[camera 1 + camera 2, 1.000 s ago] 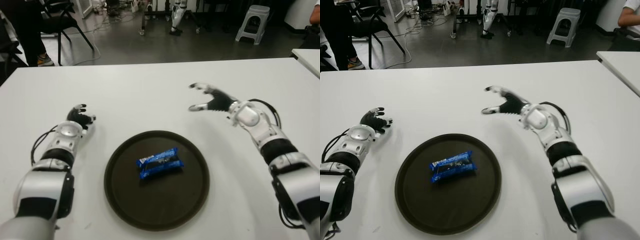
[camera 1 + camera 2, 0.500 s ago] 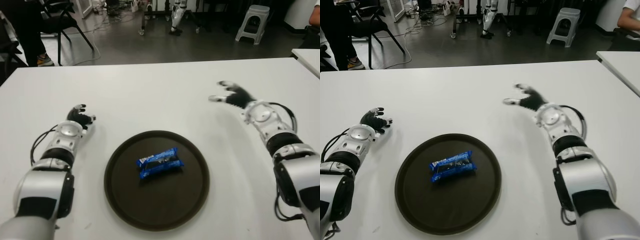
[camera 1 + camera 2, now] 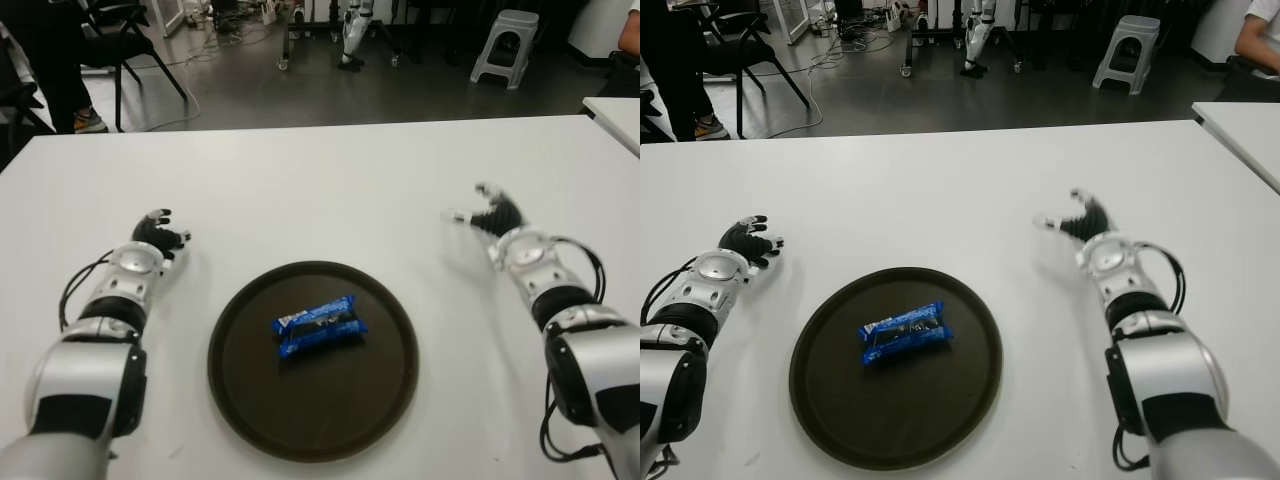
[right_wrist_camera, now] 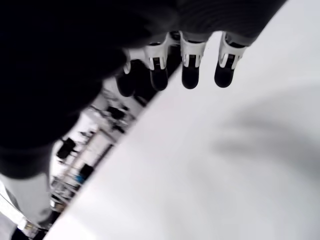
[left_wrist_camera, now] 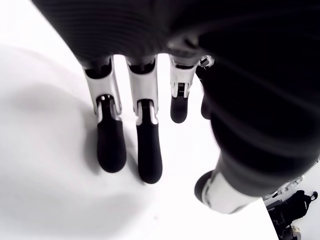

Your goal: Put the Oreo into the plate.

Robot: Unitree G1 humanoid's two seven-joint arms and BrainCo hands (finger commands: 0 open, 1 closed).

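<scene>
A blue Oreo packet (image 3: 319,325) lies inside the round dark plate (image 3: 250,400), a little above its middle. My right hand (image 3: 484,209) hovers over the white table to the right of the plate, well clear of it, fingers (image 4: 191,75) spread and empty. My left hand (image 3: 160,233) shows at the left of the plate, its fingers (image 5: 142,152) relaxed and extended over the tabletop, holding nothing.
The white table (image 3: 320,180) stretches around the plate. Another white table edge (image 3: 615,115) shows at the far right. Beyond the table are a chair (image 3: 120,40), a white stool (image 3: 505,45) and a person's legs (image 3: 50,70) at the back left.
My right hand has drawn back from above the plate's far right side toward the right and lower to the table. The Oreo, the plate and the left hand have stayed put.
</scene>
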